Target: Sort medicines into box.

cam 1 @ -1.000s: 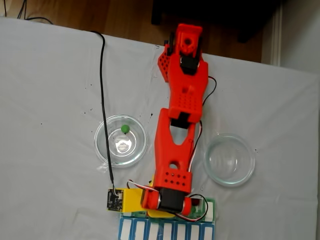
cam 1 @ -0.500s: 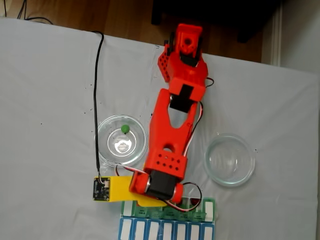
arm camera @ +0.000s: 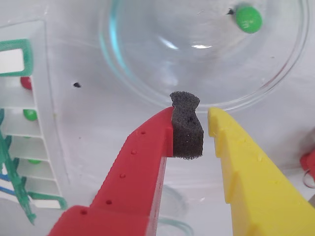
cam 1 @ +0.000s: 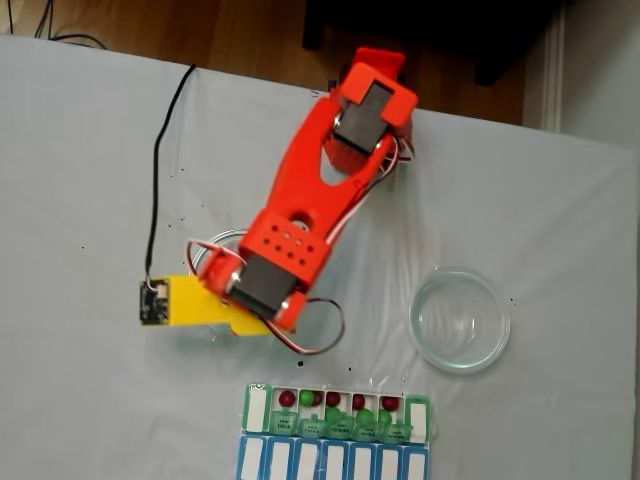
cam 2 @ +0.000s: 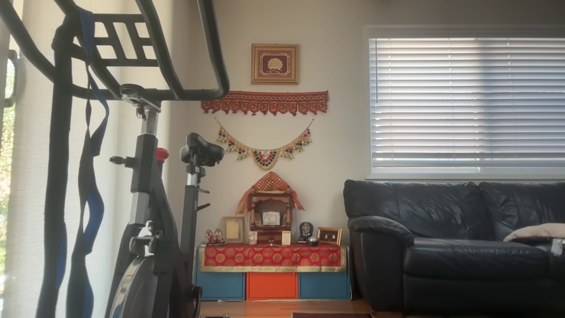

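I position the gripper (arm camera: pixel 199 125) just short of the near rim of the glass dish (arm camera: pixel 147 73); the fingers (arm camera: pixel 147 147) are released, with a narrow gap beside the foam pad and nothing held. One green medicine (arm camera: pixel 248 18) lies on the far side of this dish. In the fixed view, the box (cam 1: pixel 337 412) sits at the table's bottom edge with its lids open and red and green balls already in its compartments, so I judge the sort nearly complete and this step an approach to the last ball. The next move calls for lifting over the rim and descending around the ball. The second dish (cam 1: pixel 459 319) stands well apart, and the table (cam 1: pixel 80 180) offers open room.
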